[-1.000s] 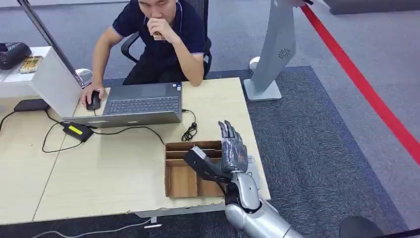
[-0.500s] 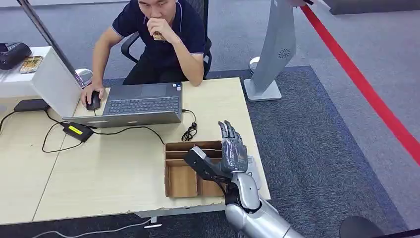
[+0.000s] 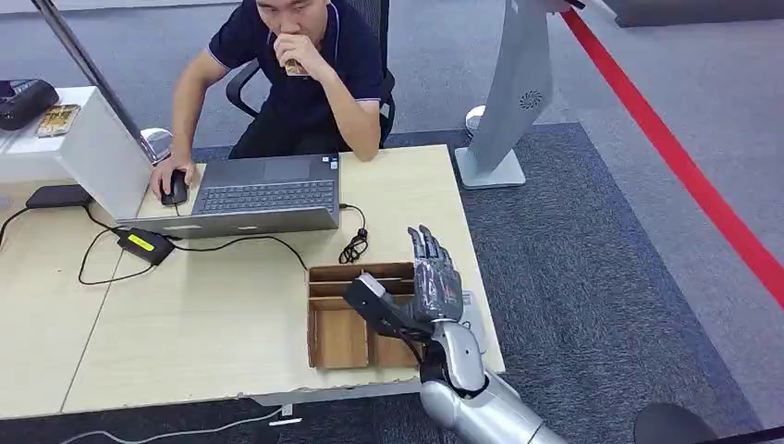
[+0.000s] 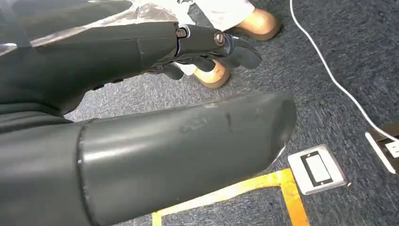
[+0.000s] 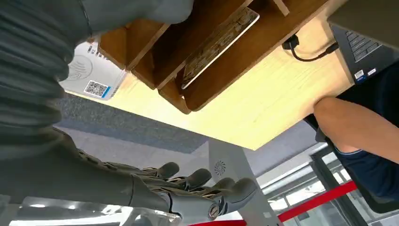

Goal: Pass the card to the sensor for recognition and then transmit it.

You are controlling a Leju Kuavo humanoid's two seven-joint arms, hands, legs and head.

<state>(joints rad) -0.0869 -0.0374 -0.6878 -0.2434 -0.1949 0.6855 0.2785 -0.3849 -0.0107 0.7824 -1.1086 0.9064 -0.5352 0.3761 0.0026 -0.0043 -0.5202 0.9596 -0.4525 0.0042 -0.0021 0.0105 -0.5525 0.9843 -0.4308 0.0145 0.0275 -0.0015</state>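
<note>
A card (image 5: 219,44) with a patterned face stands upright in one slot of the brown cardboard organiser (image 3: 342,338) near the desk's right front edge. The organiser (image 5: 263,42) appears again in the right wrist view. A white sensor (image 5: 91,75) with a QR code sticker sits beside the organiser, at the desk's right edge. My right hand (image 3: 427,282) hovers above the organiser and the sensor, fingers straight and thumb spread, holding nothing. Its fingers (image 5: 202,181) are well apart from the card. My left hand (image 4: 141,70) hangs over the carpet and holds nothing.
A person (image 3: 296,83) sits across the desk (image 3: 185,324), one hand on a mouse (image 3: 174,188) beside an open laptop (image 3: 263,194). Cables (image 3: 354,245) lie behind the organiser, and a power adapter (image 3: 143,243) well to its left. A grey stand (image 3: 508,102) rises right of the desk.
</note>
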